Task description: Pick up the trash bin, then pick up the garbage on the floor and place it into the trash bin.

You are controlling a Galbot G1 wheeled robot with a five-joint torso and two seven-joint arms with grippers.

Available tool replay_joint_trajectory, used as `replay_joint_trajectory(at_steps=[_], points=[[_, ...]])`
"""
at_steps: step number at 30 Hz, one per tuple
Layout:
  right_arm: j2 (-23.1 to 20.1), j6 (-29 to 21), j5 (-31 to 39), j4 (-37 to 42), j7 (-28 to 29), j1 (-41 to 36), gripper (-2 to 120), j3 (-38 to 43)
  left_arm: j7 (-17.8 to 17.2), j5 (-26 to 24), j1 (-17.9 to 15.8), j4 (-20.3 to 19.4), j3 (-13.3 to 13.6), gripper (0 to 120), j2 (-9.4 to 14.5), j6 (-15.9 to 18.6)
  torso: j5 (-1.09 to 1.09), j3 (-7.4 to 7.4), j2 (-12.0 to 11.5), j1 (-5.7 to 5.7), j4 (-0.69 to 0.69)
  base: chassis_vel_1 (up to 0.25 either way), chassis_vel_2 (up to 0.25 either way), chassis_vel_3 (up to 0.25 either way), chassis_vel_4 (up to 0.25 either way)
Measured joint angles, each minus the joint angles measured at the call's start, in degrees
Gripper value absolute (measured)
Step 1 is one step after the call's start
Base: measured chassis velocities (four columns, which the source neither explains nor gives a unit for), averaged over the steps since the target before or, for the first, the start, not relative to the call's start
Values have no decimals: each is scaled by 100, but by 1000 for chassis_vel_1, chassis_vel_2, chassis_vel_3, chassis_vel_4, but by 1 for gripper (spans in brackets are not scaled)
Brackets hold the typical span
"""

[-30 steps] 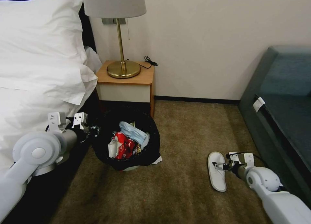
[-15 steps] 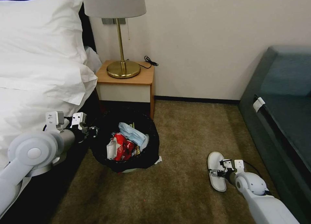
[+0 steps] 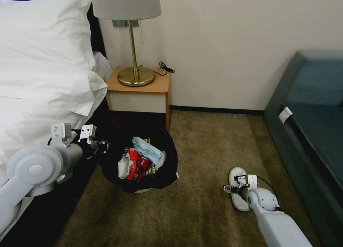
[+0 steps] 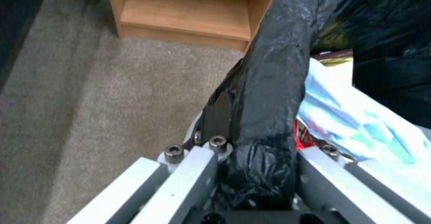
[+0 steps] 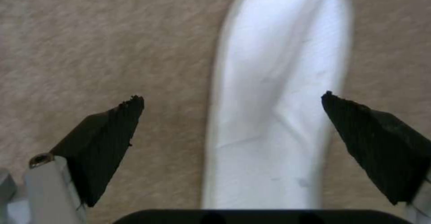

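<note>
Left tool [image 4: 251, 180] clamped on bagged rim of trash bin [image 3: 139, 157], beside nightstand [image 3: 139, 91]. Right tool [image 5: 231, 133] spread wide over white slipper [image 5: 278, 109], right of bin. Risk: liner probably slips, bin tilts; slipper off-centre, pinch misses.

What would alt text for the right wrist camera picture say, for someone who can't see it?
Seen from just above, a white slipper lies flat on brown carpet. The right end effector hangs over it, its two black fingertips spread wide. One sits over the carpet beside the slipper and the other at the slipper's far edge, neither clearly touching it.
</note>
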Motion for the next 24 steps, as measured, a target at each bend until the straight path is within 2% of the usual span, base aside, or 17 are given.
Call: replay_joint_trajectory(at_steps=[8, 24], points=[[-134, -115, 22, -242, 6, 115, 100, 11, 7, -6, -8, 27, 4, 3, -9, 0, 2, 0, 0, 0, -1, 0, 0, 0, 0], [410, 70, -244, -929, 35, 444, 100, -92, 55, -5, -50, 83, 32, 3, 40, 0, 0, 0, -1, 0, 0, 0, 0, 0, 0]])
